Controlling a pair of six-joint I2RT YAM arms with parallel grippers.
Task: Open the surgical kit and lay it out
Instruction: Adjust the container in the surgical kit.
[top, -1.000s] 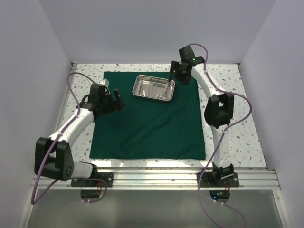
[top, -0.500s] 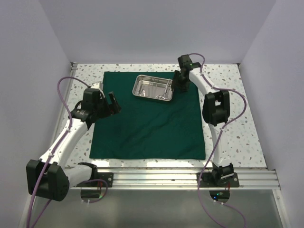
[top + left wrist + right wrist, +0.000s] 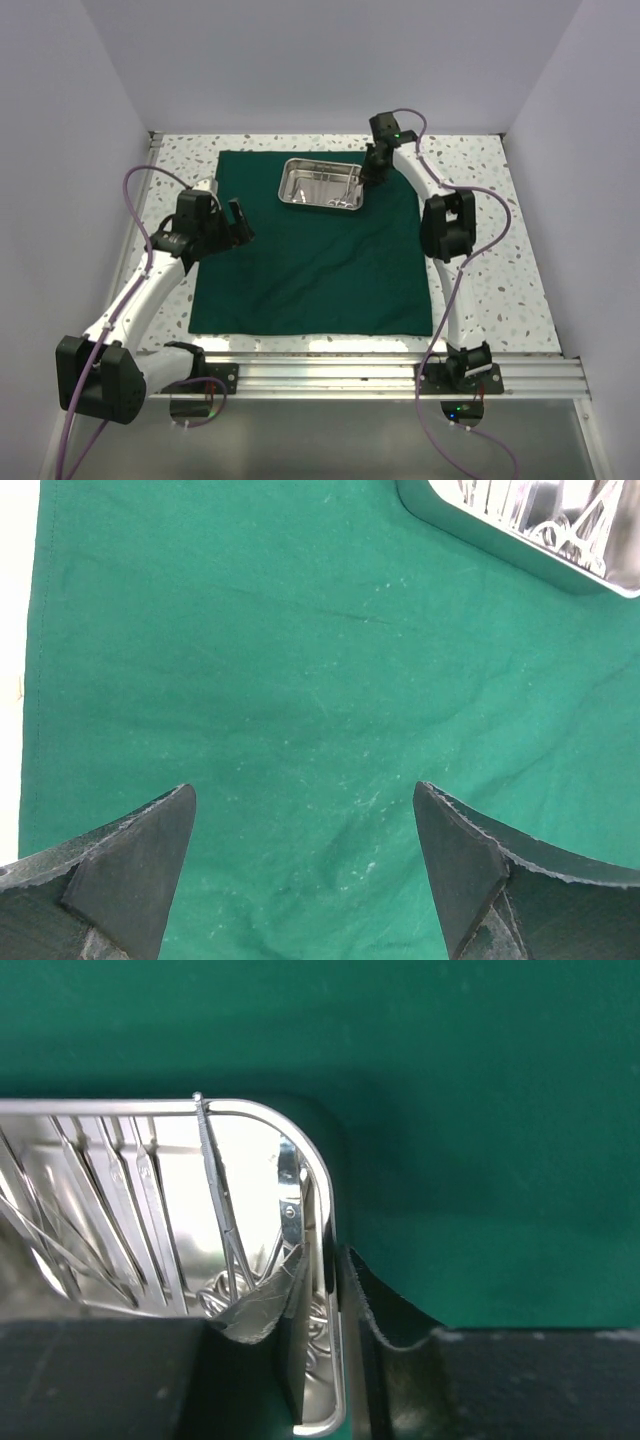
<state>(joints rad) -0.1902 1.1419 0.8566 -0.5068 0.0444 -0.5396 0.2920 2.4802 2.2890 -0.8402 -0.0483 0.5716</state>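
Observation:
The dark green cloth [image 3: 310, 270] lies spread flat as a large square on the table. A shiny steel tray [image 3: 284, 190] sits on its far part, holding steel instruments [image 3: 340, 195]. My right gripper [image 3: 366, 178] is at the tray's right end. In the right wrist view it [image 3: 327, 1255] is shut on the tray wall [image 3: 318, 1165], one finger inside and one outside, beside a scissor-handled clamp [image 3: 215, 1180]. My left gripper [image 3: 240, 222] hovers open over the cloth's left part; in the left wrist view it [image 3: 303, 787] has only bare cloth [image 3: 300, 660] between its fingers, and the tray [image 3: 500, 542] is at the top right.
The speckled tabletop [image 3: 480, 170] shows around the cloth, with white walls close on three sides. An aluminium rail [image 3: 330, 375] with both arm bases runs along the near edge.
My right gripper came down to the tray's right end and closed on its wall. The left arm drew back slightly to the left, still open.

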